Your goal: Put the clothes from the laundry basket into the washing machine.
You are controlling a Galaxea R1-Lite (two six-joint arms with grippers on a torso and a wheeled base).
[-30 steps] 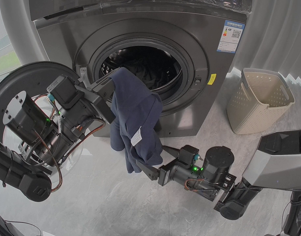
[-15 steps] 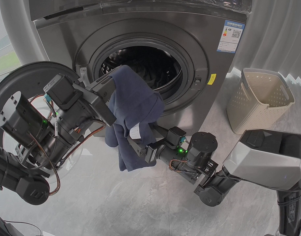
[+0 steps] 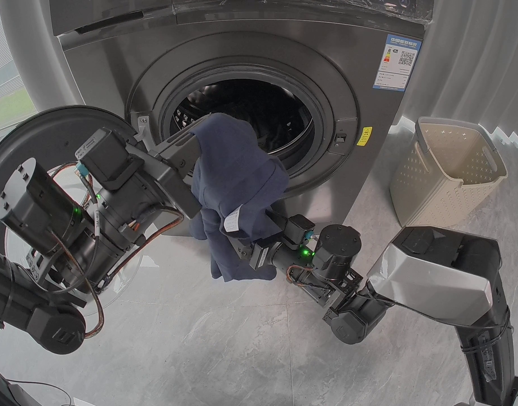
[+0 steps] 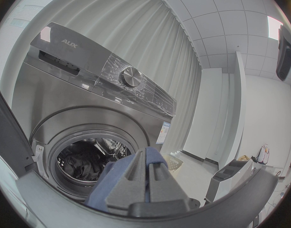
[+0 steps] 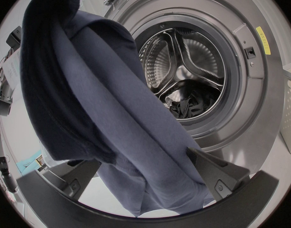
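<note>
A navy garment [image 3: 236, 176] hangs in front of the washing machine's open drum [image 3: 253, 114]. My left gripper [image 3: 198, 133] is shut on its top edge just outside the drum mouth; the left wrist view shows the left gripper [image 4: 147, 162] pinching blue cloth [image 4: 101, 187]. My right gripper [image 3: 245, 246] sits under the hanging part, open. In the right wrist view the garment [image 5: 98, 95] drapes across the spread right gripper [image 5: 145, 178]. Dark clothes [image 5: 189, 105] lie inside the drum. The beige laundry basket [image 3: 448, 170] stands on the floor right of the machine.
The machine's round door [image 3: 50, 131] stands swung open at the left, close behind my left arm. Grey floor stretches in front of the machine. A curtain hangs behind the basket.
My right arm has moved slightly down and toward the machine, under the garment, bunching its lower part upward. The left gripper has held its place with the cloth.
</note>
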